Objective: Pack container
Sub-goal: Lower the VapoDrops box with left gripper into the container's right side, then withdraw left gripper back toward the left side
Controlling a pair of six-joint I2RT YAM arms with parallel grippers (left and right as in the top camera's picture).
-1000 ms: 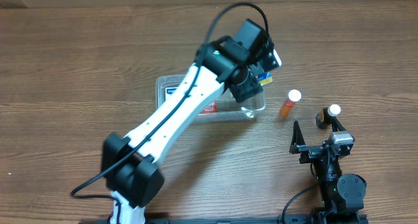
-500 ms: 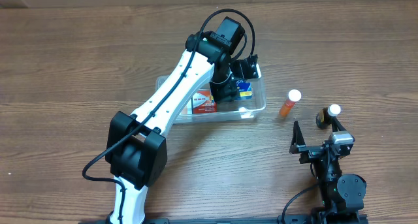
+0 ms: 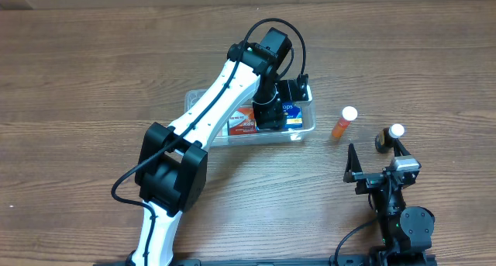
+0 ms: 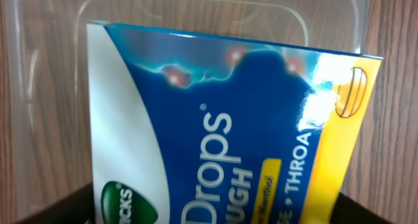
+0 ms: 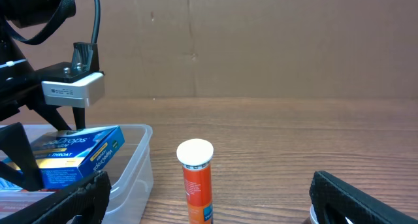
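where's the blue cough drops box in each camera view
overhead: the blue cough drops box is right of centre, at the container's right end
left wrist: it fills most of the frame
right wrist: far left, tilted
shared landmark: the clear container, by the box in all three
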